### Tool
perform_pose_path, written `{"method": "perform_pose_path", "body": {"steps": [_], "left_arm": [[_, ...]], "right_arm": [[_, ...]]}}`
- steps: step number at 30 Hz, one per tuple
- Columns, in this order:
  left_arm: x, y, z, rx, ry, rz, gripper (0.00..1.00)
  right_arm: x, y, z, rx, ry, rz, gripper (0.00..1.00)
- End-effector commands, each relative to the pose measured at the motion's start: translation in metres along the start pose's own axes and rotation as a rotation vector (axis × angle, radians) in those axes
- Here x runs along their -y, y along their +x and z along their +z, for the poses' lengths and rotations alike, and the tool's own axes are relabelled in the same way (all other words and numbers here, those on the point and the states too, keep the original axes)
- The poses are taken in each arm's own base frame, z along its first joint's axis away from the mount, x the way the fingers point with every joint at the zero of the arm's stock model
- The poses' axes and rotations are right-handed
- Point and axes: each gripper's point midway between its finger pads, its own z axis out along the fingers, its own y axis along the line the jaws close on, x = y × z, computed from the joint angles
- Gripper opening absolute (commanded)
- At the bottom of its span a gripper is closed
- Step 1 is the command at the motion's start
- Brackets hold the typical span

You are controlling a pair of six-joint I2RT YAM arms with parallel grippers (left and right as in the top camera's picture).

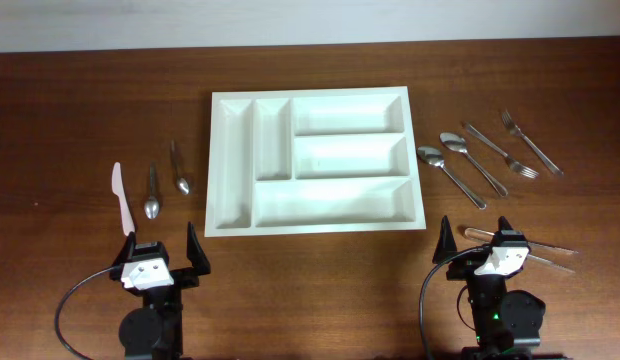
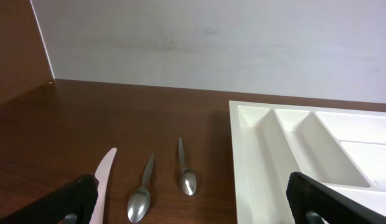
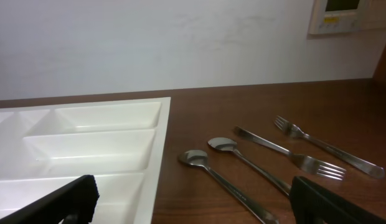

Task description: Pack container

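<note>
A white cutlery tray (image 1: 232, 222) with several empty compartments lies mid-table; it also shows in the left wrist view (image 2: 246, 155) and the right wrist view (image 3: 162, 155). Left of it lie a pink knife (image 1: 119, 197) (image 2: 103, 177) and two small spoons (image 1: 152, 192) (image 1: 179, 168) (image 2: 141, 190) (image 2: 185, 174). Right of it lie two large spoons (image 1: 450, 172) (image 1: 474, 163) (image 3: 227, 182) (image 3: 249, 160), two forks (image 1: 500, 150) (image 1: 531, 143) (image 3: 286, 150) (image 3: 324, 148) and a pair of tongs. My left gripper (image 1: 162, 250) (image 2: 192, 199) is open and empty near the front edge. My right gripper (image 1: 474, 235) (image 3: 193, 199) is open and empty over the tongs' closed end.
Black cables loop beside both arm bases at the table's front edge (image 1: 65, 310). A pale wall (image 2: 211, 37) stands behind the table. A white wall panel (image 3: 348, 15) shows at the upper right in the right wrist view.
</note>
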Motion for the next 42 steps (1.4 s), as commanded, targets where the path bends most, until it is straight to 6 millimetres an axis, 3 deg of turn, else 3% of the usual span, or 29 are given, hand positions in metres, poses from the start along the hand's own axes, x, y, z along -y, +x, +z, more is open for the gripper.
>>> {"method": "perform_pose_path", "body": {"steps": [1, 32, 37, 40, 42], "left_arm": [[-0.002, 0.001, 0.0, 0.002, -0.01, -0.009, 0.99], [-0.002, 0.001, 0.0, 0.002, -0.013, -0.009, 0.99], [0.001, -0.012, 0.0, 0.057, 0.001, -0.016, 0.99], [0.013, -0.039, -0.005, 0.134, 0.074, -0.022, 0.99], [0.005, -0.057, -0.013, 0.086, 0.026, -0.019, 0.99]], "right_arm": [[0.0, 0.003, 0.0, -0.005, 0.003, 0.008, 0.99], [0.0, 0.003, 0.0, -0.005, 0.003, 0.008, 0.99], [0.0, 0.003, 0.0, -0.005, 0.003, 0.008, 0.99], [0.0, 0.003, 0.0, -0.005, 0.003, 0.008, 0.99], [0.0, 0.003, 0.0, -0.005, 0.003, 0.008, 0.99]]}}
